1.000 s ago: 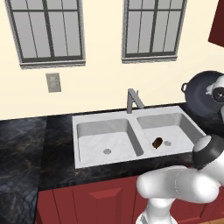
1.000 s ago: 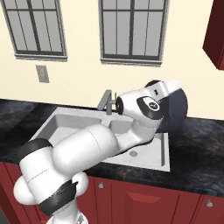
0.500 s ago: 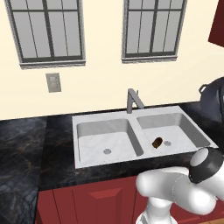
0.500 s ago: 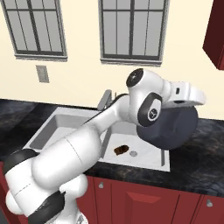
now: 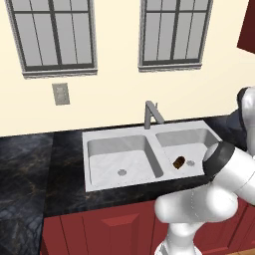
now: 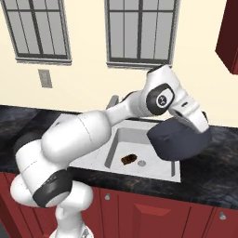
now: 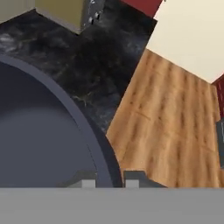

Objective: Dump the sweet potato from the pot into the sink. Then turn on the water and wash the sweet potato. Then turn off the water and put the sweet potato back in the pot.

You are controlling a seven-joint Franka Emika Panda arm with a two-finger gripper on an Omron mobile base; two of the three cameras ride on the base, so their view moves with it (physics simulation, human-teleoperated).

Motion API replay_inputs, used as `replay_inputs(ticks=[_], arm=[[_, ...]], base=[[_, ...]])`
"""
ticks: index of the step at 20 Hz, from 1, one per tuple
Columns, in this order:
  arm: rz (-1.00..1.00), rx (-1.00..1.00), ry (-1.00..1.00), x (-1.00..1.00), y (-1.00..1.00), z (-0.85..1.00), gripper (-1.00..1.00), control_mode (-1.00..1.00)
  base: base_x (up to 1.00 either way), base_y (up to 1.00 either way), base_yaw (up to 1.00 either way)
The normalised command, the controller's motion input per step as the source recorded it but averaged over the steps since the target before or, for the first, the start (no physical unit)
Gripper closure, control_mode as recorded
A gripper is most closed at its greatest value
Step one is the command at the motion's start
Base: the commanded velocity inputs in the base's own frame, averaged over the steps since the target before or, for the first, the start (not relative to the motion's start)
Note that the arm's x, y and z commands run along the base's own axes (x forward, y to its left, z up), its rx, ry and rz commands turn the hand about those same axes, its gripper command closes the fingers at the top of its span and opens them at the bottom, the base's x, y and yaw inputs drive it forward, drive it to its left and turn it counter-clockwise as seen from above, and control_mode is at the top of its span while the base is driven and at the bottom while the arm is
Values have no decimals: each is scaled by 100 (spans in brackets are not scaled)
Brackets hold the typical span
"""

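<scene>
The tool (image 7: 110, 178) grips the pot (image 6: 179, 138) by its rim above the sink's (image 6: 153, 171) right edge, sweet potato (image 6: 128, 159) lying in the basin near the drain (image 6: 142, 163).

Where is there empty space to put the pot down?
The counter left of the sink looks bare. So does the left basin. The right basin holds the sweet potato. The counter right of the sink is crowded by the arm and the pot.

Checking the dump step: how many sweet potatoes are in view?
1. The sweet potato lies in the sink's right basin, near its drain. The held pot's interior is partly unseen.
</scene>
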Motion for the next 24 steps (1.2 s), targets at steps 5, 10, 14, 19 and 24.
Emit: replay_inputs(ticks=[5,10,14,19,24], arm=[[-72,31,-10,-11,-20,-71,100,-100],[-63,37,-15,-39,-22,-50,100,-100],[-51,30,-32,-37,-23,-54,100,-100],[-40,12,-42,-14,-16,-70,100,-100],[-15,0,-40,4,0,-54,100,-100]], base=[[0,0,0],[0,0,0],[0,0,0],[0,0,0],[0,0,0]])
